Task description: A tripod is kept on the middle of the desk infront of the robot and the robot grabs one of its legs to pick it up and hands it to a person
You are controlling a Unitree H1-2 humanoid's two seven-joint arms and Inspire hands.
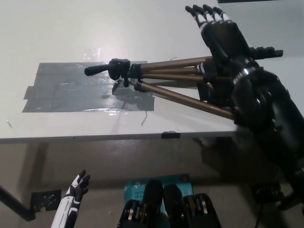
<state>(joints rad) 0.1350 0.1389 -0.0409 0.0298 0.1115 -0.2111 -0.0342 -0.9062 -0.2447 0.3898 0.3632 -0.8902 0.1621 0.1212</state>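
Under the black right hand (pixel 222 38) lies the tripod (pixel 171 63), on its side on the white desk (pixel 95 28). Its bronze legs are drawn fairly close together and pass beneath the palm and wrist.

Right hand: fingers straight, held side by side, pointing away from the robot. It grasps nothing. Contact between the palm and the legs cannot be determined from this view.

Tripod: the head and pan handle sit well to the left of the hand. The black foot ends show just to its right. The nearest leg angles toward the desk's front edge and passes below the wrist.

Grey tape patch (pixel 61 90): stuck flat on the desk, left of the hand, with the tripod head resting at its right end.

White left hand (pixel 77 186): low at the robot's left, below the desk's front edge and well apart from the tripod. Its fingers are loosely spread and it is empty.

Teal box (pixel 135 186): on the floor beneath the desk, near the left hand.
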